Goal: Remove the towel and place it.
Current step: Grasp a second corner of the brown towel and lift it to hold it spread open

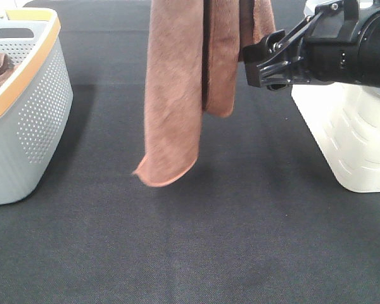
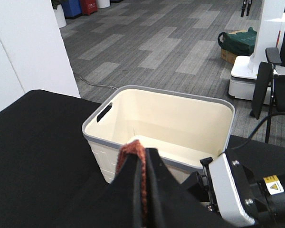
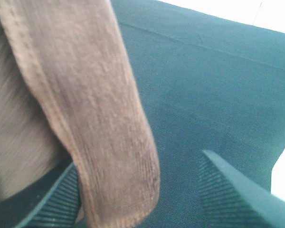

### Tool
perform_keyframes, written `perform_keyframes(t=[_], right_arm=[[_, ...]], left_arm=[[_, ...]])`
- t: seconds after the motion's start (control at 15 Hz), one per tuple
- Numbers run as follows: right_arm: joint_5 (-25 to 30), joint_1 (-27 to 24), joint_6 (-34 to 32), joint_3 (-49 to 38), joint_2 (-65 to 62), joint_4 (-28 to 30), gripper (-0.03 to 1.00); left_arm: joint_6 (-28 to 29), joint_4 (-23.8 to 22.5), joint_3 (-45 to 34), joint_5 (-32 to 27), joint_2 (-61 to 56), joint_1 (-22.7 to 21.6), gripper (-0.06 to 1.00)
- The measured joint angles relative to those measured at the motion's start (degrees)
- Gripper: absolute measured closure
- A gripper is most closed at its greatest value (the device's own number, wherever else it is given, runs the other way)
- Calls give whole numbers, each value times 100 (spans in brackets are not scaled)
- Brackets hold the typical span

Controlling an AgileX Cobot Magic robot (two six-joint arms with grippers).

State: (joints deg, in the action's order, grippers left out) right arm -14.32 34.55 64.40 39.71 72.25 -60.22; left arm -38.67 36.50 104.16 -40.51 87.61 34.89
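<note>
The towel (image 1: 177, 95) hangs in long folds, its lowest stitched edge free above the bare black table (image 1: 240, 240). The left gripper (image 2: 141, 183) pinches its top fold tight. The right gripper (image 1: 261, 63) is spread wide and grips nothing, a fold hanging between its fingers. A basket (image 1: 31, 114) stands well to the left and a bin (image 1: 354, 145) to the right.

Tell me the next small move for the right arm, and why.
Probably close the right gripper on the towel: its jaws stand open with a hanging fold between them, while the left gripper pinches another fold, so a second hold should steady it.
</note>
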Motion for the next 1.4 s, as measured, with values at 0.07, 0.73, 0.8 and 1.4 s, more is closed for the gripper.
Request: perform_keyframes(t=[0.07, 0.73, 0.8, 1.4], right_arm=[[0, 0, 29, 0, 0, -6, 33], [-149, 0, 29, 92, 0, -29, 44], [-149, 0, 29, 155, 0, -34, 48], [-86, 0, 126, 229, -264, -46, 97]], left_arm=[[0, 0, 0, -29, 0, 0, 94], [11, 304, 0, -92, 0, 0, 94], [11, 315, 0, -92, 0, 0, 94], [710, 126, 0, -1123, 0, -212, 94]])
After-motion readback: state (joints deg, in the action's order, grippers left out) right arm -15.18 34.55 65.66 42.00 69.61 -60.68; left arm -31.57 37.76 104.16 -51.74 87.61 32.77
